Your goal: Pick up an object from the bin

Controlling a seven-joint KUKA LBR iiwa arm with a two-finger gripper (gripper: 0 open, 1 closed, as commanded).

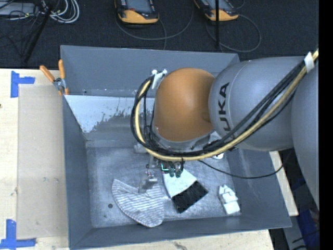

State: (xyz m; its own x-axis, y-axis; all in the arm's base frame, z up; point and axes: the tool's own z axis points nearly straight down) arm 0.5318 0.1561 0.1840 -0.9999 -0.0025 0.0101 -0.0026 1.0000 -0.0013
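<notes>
**Gripper low over the far corner of the grey cloth**

The grey bin (104,163) holds three loose things. The arm (260,108), with its orange cover (182,105), hangs over the bin floor just beyond the cloth.

The gripper (152,177) pokes down from under the cover. Its tip is at the cloth's far right corner, touching it or just above it; the angle does not settle which. I also cannot tell whether the gripper is apart or together, as the cover and cables hide much of it.

The striped grey cloth (138,206) lies crumpled and flat. Its long axis runs from its far left corner to its near right one. Most of it lies nearer the camera and to the left of the gripper.

Just right of the cloth, touching its edge, a black brush with a white back (187,194) lies slanted. Further right, well apart from the cloth, sits a small white thing (229,200).

The cloth seems the likely pick. If so, the move is nearly straight down, shifting slightly towards the cloth's middle.
</notes>
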